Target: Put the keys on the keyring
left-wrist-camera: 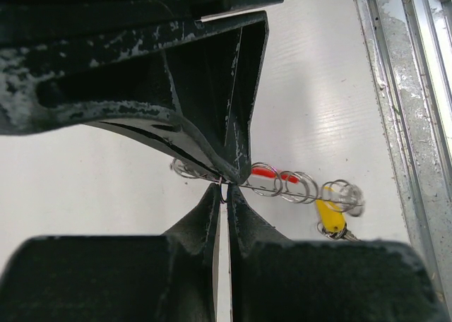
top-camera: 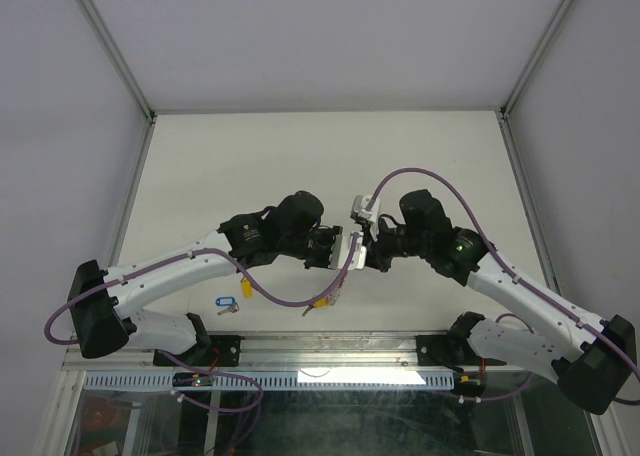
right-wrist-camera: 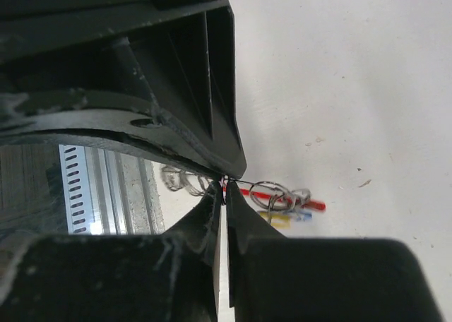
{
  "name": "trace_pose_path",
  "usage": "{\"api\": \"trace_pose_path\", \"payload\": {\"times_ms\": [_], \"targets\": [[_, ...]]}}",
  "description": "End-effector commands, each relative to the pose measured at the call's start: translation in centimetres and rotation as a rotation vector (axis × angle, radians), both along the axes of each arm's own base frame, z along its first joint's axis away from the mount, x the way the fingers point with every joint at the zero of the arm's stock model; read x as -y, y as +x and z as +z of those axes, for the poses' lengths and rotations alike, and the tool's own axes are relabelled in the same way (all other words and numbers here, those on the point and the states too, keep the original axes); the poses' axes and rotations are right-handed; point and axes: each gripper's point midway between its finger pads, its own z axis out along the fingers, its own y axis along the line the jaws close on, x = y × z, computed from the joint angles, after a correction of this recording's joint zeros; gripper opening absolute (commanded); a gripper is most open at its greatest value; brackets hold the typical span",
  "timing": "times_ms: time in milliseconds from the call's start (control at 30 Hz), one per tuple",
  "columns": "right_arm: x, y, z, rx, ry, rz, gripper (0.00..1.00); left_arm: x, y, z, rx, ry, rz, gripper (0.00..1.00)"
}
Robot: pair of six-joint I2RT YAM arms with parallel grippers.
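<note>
The keyring point(left-wrist-camera: 282, 183), a row of silver rings on a red band, hangs from where my two grippers meet above the table. My left gripper point(left-wrist-camera: 224, 189) is shut on one of its rings. A key with a yellow tag point(left-wrist-camera: 330, 215) lies on the table beneath the far end of the row. In the right wrist view my right gripper point(right-wrist-camera: 226, 185) is shut on the keyring point(right-wrist-camera: 272, 193) too, with the red band, a yellow tag point(right-wrist-camera: 275, 220) and a blue one beyond its tips. From above, both grippers point(top-camera: 335, 248) point(top-camera: 364, 252) meet mid-table. A blue-tagged key point(top-camera: 225, 303) lies beside another yellow-tagged key.
The metal rail point(top-camera: 330, 348) of the table's near edge runs just below the yellow tag point(top-camera: 322, 301) lying beneath the keyring. Purple cables point(top-camera: 400, 176) loop off both arms near the grippers. Grey walls enclose the white table point(top-camera: 250, 166) on three sides.
</note>
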Motion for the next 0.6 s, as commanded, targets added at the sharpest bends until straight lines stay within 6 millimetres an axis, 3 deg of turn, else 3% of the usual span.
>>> {"api": "trace_pose_path", "payload": {"times_ms": [0, 133, 333, 567], "targets": [[-0.2, 0.5, 1.3, 0.075, 0.027, 0.01, 0.0, 1.5, -0.2, 3.5, 0.058, -0.099, -0.048, 0.0], [0.5, 1.1, 1.0, 0.139, 0.006, -0.009, 0.0, 1.4, -0.6, 3.9, 0.055, -0.111, -0.059, 0.01], [1.1, 1.9, 0.8, 0.264, 0.012, -0.015, 0.0, 0.9, -1.6, 4.8, 0.037, -0.181, -0.063, 0.27], [1.5, 2.1, 0.8, 0.366, 0.039, -0.015, 0.0, -0.4, -2.0, 5.7, -0.028, -0.308, 0.058, 0.32]]}}
